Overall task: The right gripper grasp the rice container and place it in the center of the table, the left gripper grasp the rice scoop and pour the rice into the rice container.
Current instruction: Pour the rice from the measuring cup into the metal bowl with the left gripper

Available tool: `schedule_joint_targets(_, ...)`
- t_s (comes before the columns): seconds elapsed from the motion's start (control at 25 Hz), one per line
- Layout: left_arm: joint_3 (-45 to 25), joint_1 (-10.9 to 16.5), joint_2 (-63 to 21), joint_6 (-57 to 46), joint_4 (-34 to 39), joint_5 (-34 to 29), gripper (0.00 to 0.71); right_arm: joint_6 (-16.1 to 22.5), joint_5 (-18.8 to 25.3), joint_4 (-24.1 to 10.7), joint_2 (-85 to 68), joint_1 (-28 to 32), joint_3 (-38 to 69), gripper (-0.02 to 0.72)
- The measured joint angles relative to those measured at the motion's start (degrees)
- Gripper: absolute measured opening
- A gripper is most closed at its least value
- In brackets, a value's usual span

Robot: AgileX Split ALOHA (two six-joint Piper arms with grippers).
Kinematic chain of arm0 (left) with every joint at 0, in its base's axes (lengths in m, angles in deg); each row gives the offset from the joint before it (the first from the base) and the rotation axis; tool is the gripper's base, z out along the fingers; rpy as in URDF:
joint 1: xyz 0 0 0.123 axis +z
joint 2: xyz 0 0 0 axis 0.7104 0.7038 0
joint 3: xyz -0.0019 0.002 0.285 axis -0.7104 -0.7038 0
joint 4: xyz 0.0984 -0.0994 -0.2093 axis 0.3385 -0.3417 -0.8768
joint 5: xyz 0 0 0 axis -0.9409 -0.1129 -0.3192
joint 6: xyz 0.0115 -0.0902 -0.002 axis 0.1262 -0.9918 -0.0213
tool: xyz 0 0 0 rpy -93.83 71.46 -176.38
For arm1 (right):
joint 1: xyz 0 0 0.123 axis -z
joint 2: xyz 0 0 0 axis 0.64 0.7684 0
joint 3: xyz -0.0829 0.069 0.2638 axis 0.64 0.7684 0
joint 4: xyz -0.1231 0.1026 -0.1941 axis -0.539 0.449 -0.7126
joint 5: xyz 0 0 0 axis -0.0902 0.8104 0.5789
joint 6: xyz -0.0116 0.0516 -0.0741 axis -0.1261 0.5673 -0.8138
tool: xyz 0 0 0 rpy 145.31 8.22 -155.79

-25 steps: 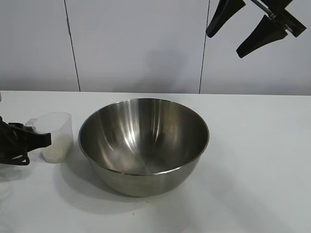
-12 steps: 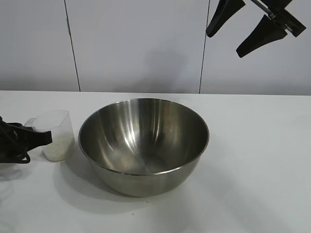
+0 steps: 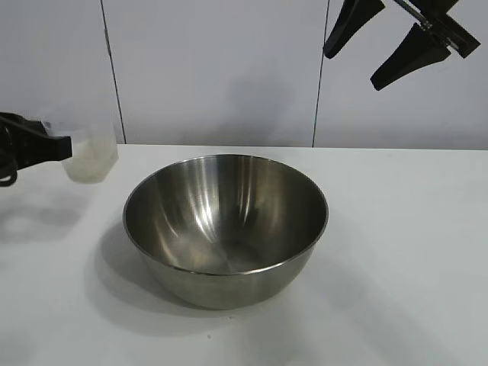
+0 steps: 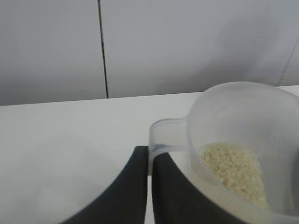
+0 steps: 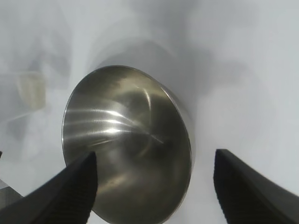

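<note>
Aloft, left hand [image 3: 65,145] pinches rice scoop [image 3: 91,156] by its tab.

Rice container [image 3: 226,229] at frame centre on the table [image 3: 404,252], rice scoop [image 3: 89,156] upper left, right gripper [image 3: 385,47] upper right

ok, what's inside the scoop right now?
Rice heaped low in the rice scoop, held off the table by the left gripper. The scoop's base beneath the heap is covered.
</note>
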Motion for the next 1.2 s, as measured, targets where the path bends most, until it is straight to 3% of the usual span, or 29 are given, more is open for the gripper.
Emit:
schedule_joint_targets(0.2, 2.9, -4.1, -9.1, -5.5, 8.3, -16.8, 0.010, 0.0, 0.0, 0.0, 0.0, 0.0, 0.0, 0.487)
schedule_joint_targets(0.36, 5.3, -10.3, -10.8, -7.5, 10.3, -20.9, 0.010, 0.0, 0.0, 0.0, 0.0, 0.0, 0.0, 0.487)
schedule_joint_targets(0.56, 6.0, -15.9, -9.7, -4.0, 10.7, -17.6, 0.010, 0.0, 0.0, 0.0, 0.0, 0.0, 0.0, 0.487)
schedule_joint_targets(0.8, 6.1, -17.2, -1.8, 6.0, 9.4, -8.4, 0.010, 0.0, 0.1, 0.0, 0.0, 0.0, 0.0, 0.487)
schedule_joint_targets(1.0, 8.9, -17.2, 3.2, 24.1, 1.9, -5.0, 0.010, 0.0, 0.2, 0.0, 0.0, 0.0, 0.0, 0.487)
schedule_joint_targets(1.2, 11.5, -17.6, 3.4, 48.8, -2.1, -4.5, 0.010, 0.0, 0.1, 0.0, 0.0, 0.0, 0.0, 0.487)
